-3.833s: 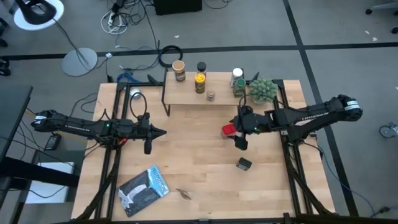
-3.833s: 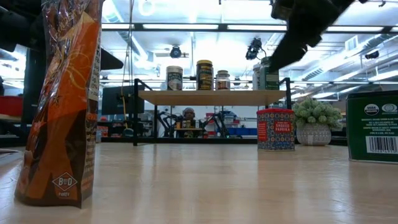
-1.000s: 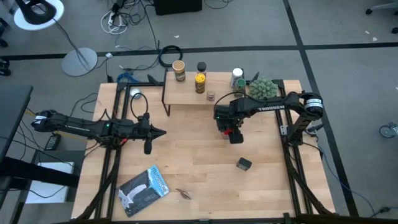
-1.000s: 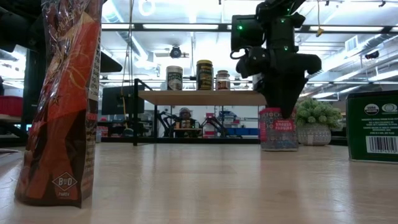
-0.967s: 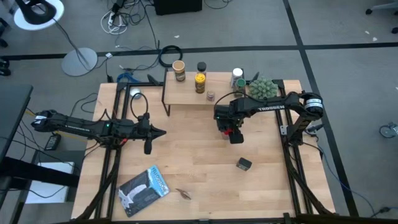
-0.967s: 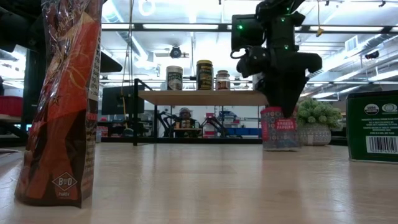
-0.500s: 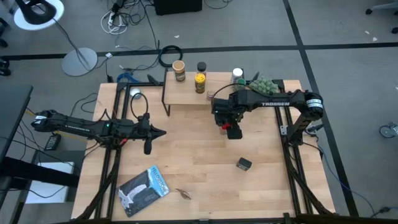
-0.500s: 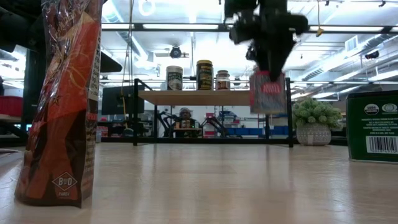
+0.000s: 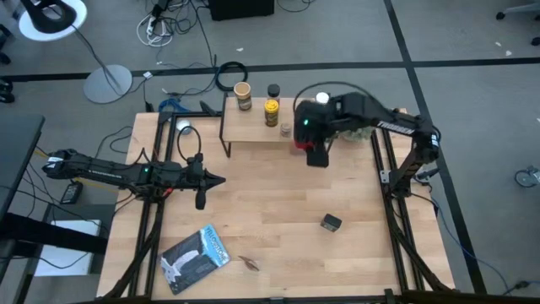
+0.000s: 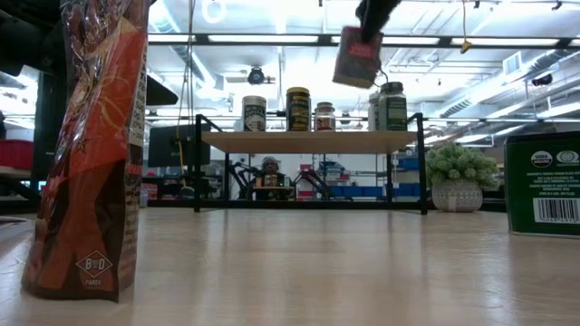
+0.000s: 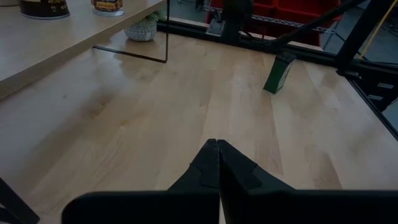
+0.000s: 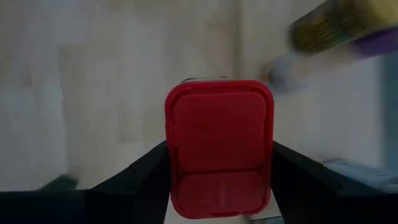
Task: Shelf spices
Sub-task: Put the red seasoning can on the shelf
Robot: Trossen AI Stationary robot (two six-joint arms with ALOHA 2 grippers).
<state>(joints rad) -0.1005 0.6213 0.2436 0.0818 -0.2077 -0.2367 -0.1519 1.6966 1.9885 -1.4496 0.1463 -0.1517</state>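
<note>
Lifted off the tabletop, square red tin [image 12: 218,146], clamped in right pincer [image 9: 314,149], above light-wood shelf [image 10: 308,141]

My right gripper [image 12: 219,186] holds the red square tin [image 12: 219,149] in the air, over the front edge of the low light-wood shelf [image 9: 257,129]. Six jars stand on that shelf. My left gripper [image 9: 201,199] waits at the table's left side, and the dark green tin [image 9: 331,222] stands near the table's right front.
</note>
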